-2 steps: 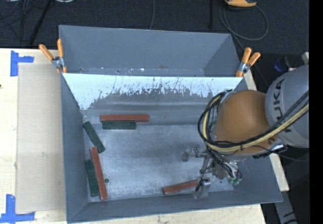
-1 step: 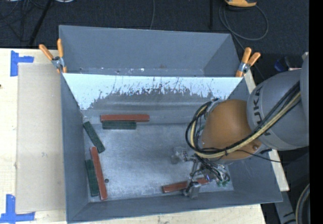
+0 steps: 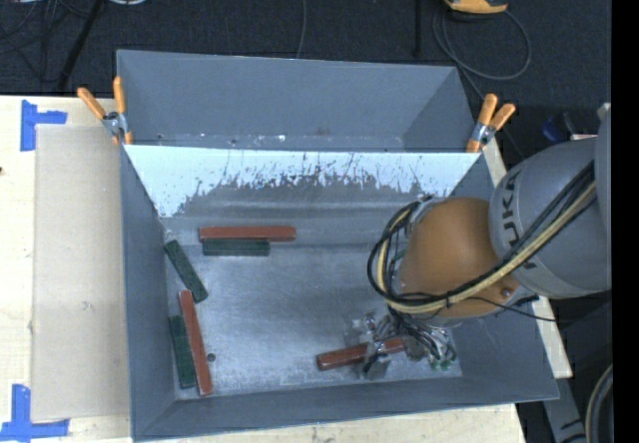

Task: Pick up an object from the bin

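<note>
Gripper: you will find the two-finger gripper (image 3: 387, 351) low over the floor of the grey metal bin (image 3: 290, 112), at about 4 o'clock from the floor's centre and close to the near wall.
Gripper state: you cannot tell whether it is open or closed; its metal parts and wiring crowd together there.
Wrist: a rounded orange cover (image 3: 449, 251) sits at 1 o'clock from the gripper, with black and pale cables (image 3: 382, 266) looped down its left side.
Arm: the grey KUKA link (image 3: 559, 221) lies at 2 o'clock from the gripper, crossing the bin's right rim.
Task thing: a short, flat red-brown bar (image 3: 339, 359) lies on the floor, running from under the gripper out toward 9 o'clock, slightly tilted. Its right end is beneath the gripper, but you cannot tell whether it is gripped.
Back pair: at 10 o'clock from the gripper and well apart from it, a long red-brown flat bar (image 3: 247, 232) lies level near the back slope, with a shorter dark green flat bar (image 3: 236, 247) just beside it on the near side.
Left single: a dark green flat bar (image 3: 186, 270) lies slanted at 9 o'clock of the floor, near the left wall.
Left pair: at 8 o'clock of the floor, a red-brown flat bar (image 3: 195, 341) runs along the left wall toward the near corner, with a dark green flat bar (image 3: 180, 351) touching its left side.
</note>
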Action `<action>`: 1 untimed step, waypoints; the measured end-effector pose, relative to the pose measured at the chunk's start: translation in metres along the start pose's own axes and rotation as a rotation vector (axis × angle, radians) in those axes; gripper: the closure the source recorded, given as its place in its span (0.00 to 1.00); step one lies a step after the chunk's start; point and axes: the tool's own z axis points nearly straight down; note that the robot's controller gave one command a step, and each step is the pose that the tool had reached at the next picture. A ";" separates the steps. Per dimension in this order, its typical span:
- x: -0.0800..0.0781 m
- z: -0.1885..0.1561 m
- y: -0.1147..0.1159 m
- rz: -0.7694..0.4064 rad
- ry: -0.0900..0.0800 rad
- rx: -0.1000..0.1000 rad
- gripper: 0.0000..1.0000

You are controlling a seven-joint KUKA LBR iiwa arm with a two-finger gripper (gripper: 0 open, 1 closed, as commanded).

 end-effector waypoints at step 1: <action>-0.014 -0.191 -0.026 0.018 -0.009 0.002 1.00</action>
